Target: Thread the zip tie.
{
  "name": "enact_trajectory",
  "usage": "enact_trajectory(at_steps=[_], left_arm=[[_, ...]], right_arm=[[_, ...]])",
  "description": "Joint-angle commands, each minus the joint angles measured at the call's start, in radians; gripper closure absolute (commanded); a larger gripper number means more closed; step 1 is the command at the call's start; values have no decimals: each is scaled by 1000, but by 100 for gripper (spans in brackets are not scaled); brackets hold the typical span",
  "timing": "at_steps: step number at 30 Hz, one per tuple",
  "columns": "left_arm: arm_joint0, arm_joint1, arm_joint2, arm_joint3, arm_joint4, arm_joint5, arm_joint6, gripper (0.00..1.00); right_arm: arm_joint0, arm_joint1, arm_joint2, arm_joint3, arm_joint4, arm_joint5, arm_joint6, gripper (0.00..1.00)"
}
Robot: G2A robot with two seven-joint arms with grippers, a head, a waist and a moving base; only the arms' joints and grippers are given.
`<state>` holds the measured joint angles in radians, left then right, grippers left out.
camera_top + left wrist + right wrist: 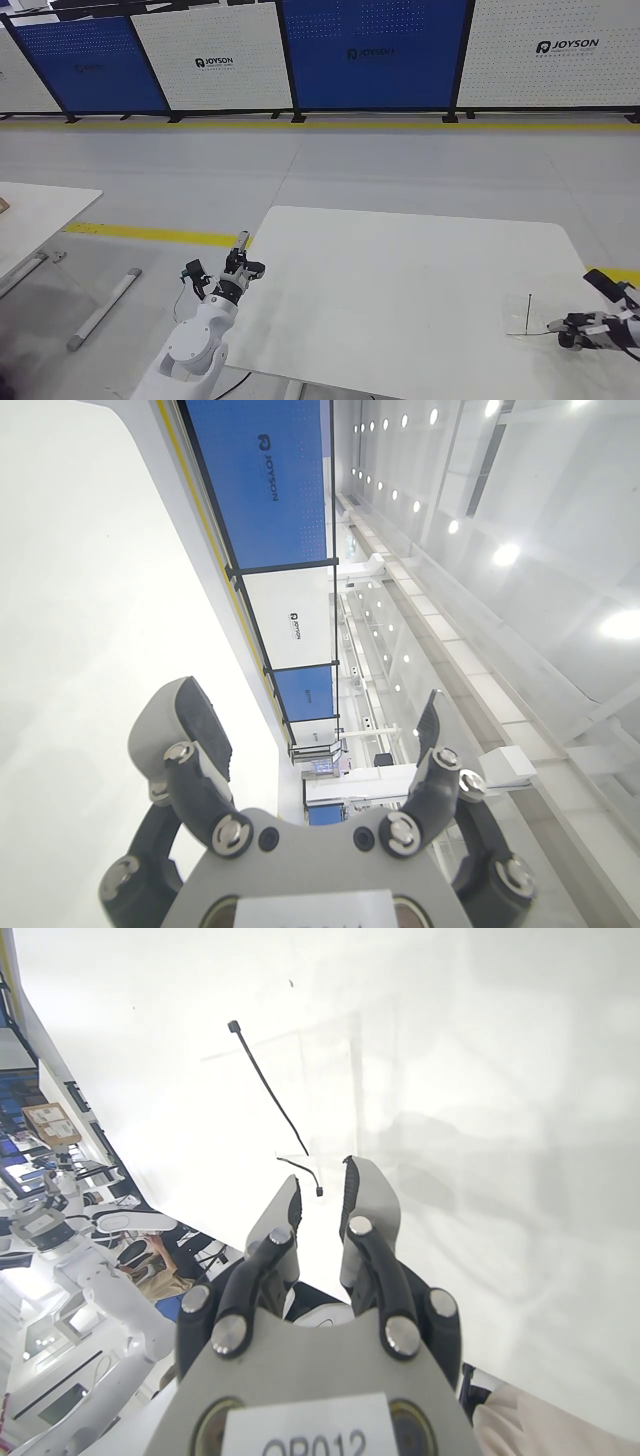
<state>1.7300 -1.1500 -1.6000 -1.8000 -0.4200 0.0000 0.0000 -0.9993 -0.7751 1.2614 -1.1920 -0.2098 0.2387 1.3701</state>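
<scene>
A long black zip tie lies straight on the white table, its head at the far end. A second, shorter black zip tie lies curved just in front of my right gripper, which is open and holds nothing. In the top view both ties lie near the table's right front corner, and the right gripper sits just beside them. My left gripper is open and empty. It stands at the table's left edge, far from the ties.
The white table is bare between the two arms. Another white table stands off to the left. Blue and white pegboard panels line the far side of the floor.
</scene>
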Motion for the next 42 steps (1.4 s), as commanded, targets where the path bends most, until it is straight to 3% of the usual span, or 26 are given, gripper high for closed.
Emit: enact_trajectory(at_steps=[1, 4, 5, 11, 19, 26, 37, 42], left_arm=[[0, 0, 0, 0, 0, 0, 0, 0], [0, 0, 0, 0, 0, 0, 0, 0], [0, 0, 0, 0, 0, 0, 0, 0], [0, 0, 0, 0, 0, 0, 0, 0], [0, 0, 0, 0, 0, 0, 0, 0], [0, 0, 0, 0, 0, 0, 0, 0], [0, 0, 0, 0, 0, 0, 0, 0], [0, 0, 0, 0, 0, 0, 0, 0]], right_arm=[[2, 0, -4, -3, -3, 3, 0, 77], [5, -1, -12, -5, -10, 9, 1, 79], [7, -1, -15, -6, -13, 10, 2, 84], [19, -3, -28, -2, -18, 17, 3, 77], [24, -2, -33, 0, -19, 16, 6, 100], [25, 0, -33, 1, -21, 15, 6, 100], [-16, 18, 24, -54, -7, 12, -2, 100], [-66, 32, 97, -92, 33, 10, -41, 100]])
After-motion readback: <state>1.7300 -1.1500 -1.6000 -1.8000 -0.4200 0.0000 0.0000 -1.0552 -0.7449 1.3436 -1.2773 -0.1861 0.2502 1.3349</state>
